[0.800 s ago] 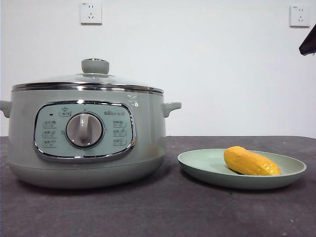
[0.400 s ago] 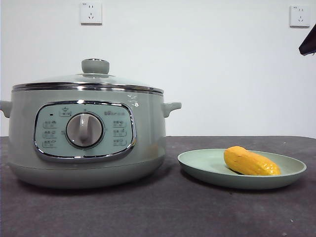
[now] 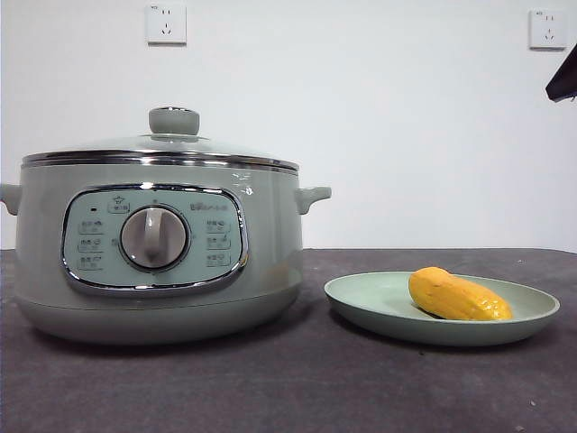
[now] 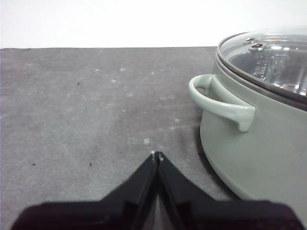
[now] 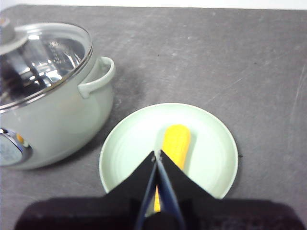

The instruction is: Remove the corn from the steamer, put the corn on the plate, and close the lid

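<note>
The corn (image 3: 458, 297) lies on the mint-green plate (image 3: 379, 307) at the right of the table; it also shows in the right wrist view (image 5: 176, 142) on the plate (image 5: 124, 148). The steamer (image 3: 153, 248) stands at the left with the glass lid (image 3: 162, 149) resting on it. The steamer also shows in the left wrist view (image 4: 259, 139) and in the right wrist view (image 5: 53, 115). My right gripper (image 5: 157, 154) is shut and empty, high above the plate. My left gripper (image 4: 156, 154) is shut and empty, beside the steamer's side handle (image 4: 218, 100).
The table is dark grey cloth (image 3: 288, 388). A white wall with two sockets (image 3: 166, 23) stands behind. A black arm tip (image 3: 563, 83) shows at the top right corner.
</note>
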`<action>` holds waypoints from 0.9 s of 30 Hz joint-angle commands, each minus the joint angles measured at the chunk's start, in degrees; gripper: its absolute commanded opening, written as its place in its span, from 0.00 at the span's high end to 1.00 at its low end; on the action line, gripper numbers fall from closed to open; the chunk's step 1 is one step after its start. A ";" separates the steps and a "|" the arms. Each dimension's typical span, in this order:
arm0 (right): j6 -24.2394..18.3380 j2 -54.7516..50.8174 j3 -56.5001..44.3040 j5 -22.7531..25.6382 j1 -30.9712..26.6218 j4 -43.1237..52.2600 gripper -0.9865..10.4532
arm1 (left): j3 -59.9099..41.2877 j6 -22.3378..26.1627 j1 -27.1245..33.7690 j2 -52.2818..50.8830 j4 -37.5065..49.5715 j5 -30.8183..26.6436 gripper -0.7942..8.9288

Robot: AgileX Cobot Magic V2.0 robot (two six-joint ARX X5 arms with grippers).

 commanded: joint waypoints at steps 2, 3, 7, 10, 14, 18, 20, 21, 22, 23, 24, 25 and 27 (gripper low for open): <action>-8.20 -3.91 -2.05 0.04 -3.74 1.16 0.91 | -0.79 -0.37 0.20 -0.17 0.24 -0.09 0.92; -8.35 -5.42 -3.19 -0.83 -5.81 2.01 0.91 | -0.79 -0.35 0.20 -0.17 0.24 -0.11 0.92; -8.33 -12.59 -8.66 -5.73 -14.60 4.96 0.91 | -0.79 -0.37 0.20 -0.17 0.24 -0.09 0.92; -8.35 -18.03 -13.18 -6.64 -19.56 7.04 0.91 | -0.79 -0.37 0.20 -0.17 0.24 -0.09 0.92; -8.28 -24.06 -19.45 -6.64 -22.77 10.05 0.91 | -0.79 -0.35 0.20 -0.17 0.24 -0.09 0.92; -8.11 -27.87 -24.06 -6.62 -23.34 10.32 0.91 | -0.79 -0.37 0.20 -0.17 0.24 -0.09 0.92; -7.67 -28.98 -25.66 -6.62 -23.34 10.27 0.91 | -0.79 -0.37 0.20 -0.17 0.24 -0.09 0.92; -7.32 -29.11 -26.40 -6.64 -23.32 10.34 0.91 | -0.79 -0.37 0.20 -0.17 0.24 -0.09 0.92; -6.91 -29.11 -27.08 -6.62 -23.34 10.29 0.91 | -0.79 -0.37 0.20 -0.17 0.24 -0.09 0.92; -6.43 -29.11 -27.52 -6.64 -23.32 10.08 0.91 | -0.79 -0.37 0.20 -0.17 0.24 -0.09 0.92; -6.36 -29.05 -27.52 -6.75 -23.34 10.16 0.91 | -0.79 -0.37 0.20 -0.17 0.24 -0.09 0.92; -6.36 -29.09 -27.52 -6.67 -23.32 10.32 0.91 | -0.79 -0.35 0.20 -0.17 0.22 -0.09 0.92; -5.62 -29.09 -27.52 -6.67 -23.30 10.23 0.91 | -0.79 -0.35 0.20 -0.17 0.22 -0.09 0.92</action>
